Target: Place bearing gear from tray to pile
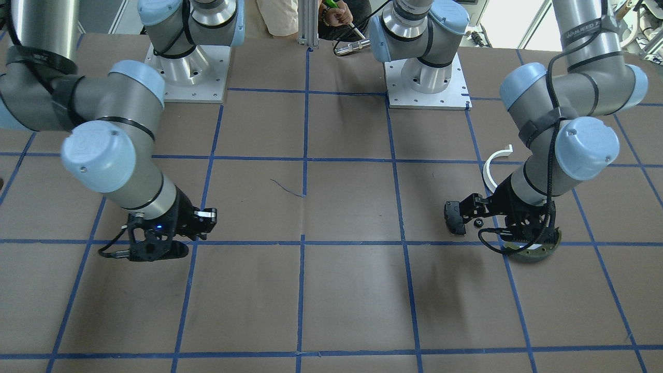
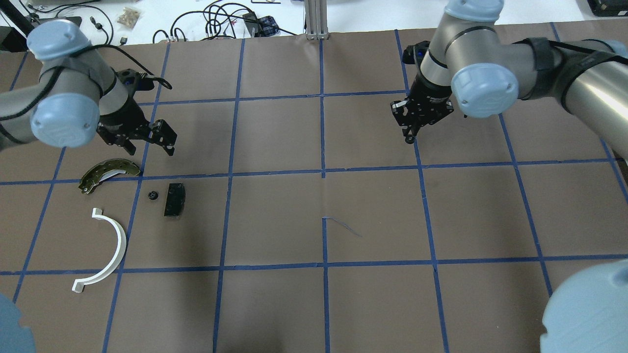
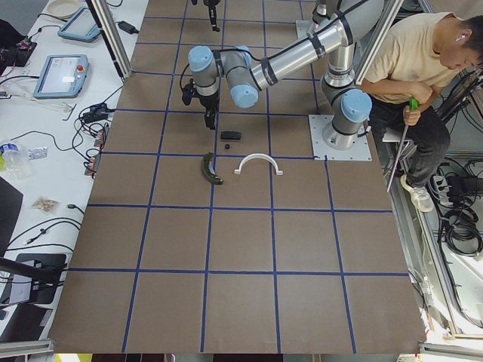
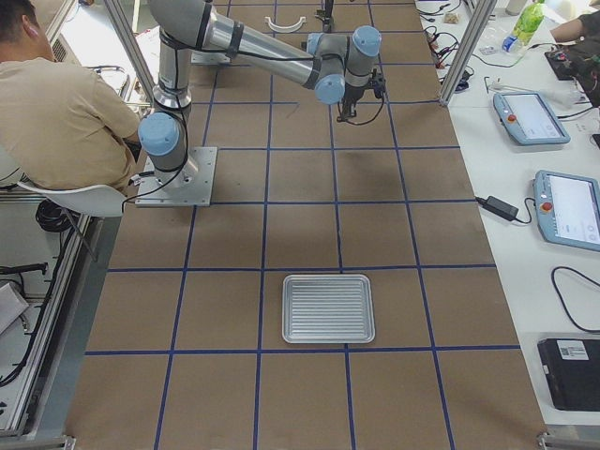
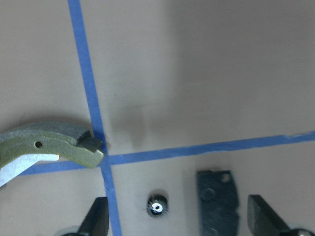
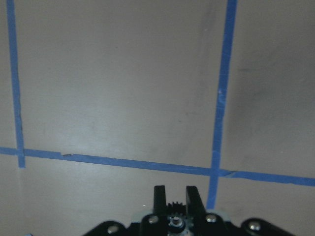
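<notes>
- Right gripper (image 6: 174, 194): the two fingertips are drawn together and clamped on a small black toothed gear, the held gear (image 6: 174, 207), whose teeth show between them
- The right gripper stands off the surface of the brown table (image 2: 373, 215), near a crossing of blue tape (image 6: 219, 98) lines; the held gear touches only the fingertips
- Left gripper (image 2: 147, 146): its fingers (image 5: 96, 221) are spread wide apart and carry nothing
- Loose gear (image 2: 153, 195): a second small black gear, lying flat on the table; in the left wrist view it lies between the two spread fingers and touches neither
- Black pad (image 2: 174, 199): rectangular, flat on the table, just beside the loose gear on the side of the other finger, not touching the gear
- Brake shoe (image 2: 109, 174): olive-green and curved, on the opposite side of the loose gear from the pad, with its near end at a tape crossing; it is apart from the gear
- White half-ring (image 2: 105, 250): the part of the pile farthest from the left gripper, beyond the brake shoe and apart from it
- The pile lies well apart from the right gripper, across the table
- Tray (image 4: 328, 307): ribbed metal, flat on the table, well apart from the right gripper on the side away from the pile
</notes>
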Available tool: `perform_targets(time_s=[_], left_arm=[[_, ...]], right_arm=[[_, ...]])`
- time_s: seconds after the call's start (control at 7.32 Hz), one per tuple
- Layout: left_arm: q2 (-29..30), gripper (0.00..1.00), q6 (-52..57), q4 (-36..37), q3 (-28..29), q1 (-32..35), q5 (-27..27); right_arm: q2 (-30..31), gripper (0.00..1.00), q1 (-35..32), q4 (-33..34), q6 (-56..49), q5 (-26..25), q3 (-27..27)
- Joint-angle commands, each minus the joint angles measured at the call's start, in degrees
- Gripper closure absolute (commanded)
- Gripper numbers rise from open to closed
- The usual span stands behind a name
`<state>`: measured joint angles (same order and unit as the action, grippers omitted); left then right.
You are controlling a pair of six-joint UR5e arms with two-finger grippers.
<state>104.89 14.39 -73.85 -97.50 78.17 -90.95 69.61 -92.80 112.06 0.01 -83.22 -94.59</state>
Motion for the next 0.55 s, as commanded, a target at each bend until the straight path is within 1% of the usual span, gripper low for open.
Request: perform_targets(time_s=[0.0,0.14,0.27,0.41], left_arm=[[0.13,0.0,-14.94,-18.82,17.01,10.12,0.24],[-0.56,0.0,-19.87,-22.01,20.47,14.43,0.5],[-2.57,0.0,-21.06,-22.39,21.38,17.25,0.42],[-3.9,0.0,-19.76,-22.05,20.69,17.63,0.77]], right_arm=[[-1.84,1.0,-8.85,3.84,14.08,1.3,-0.06],[-3.85,1.0,-11.5,6.74,20.23,3.13,-0.06],[-6.48,1.0,-14.22,10.59,24.64,3.33,0.02],[-8.42,1.0,-16.42,13.77,27.03,3.33,0.02]])
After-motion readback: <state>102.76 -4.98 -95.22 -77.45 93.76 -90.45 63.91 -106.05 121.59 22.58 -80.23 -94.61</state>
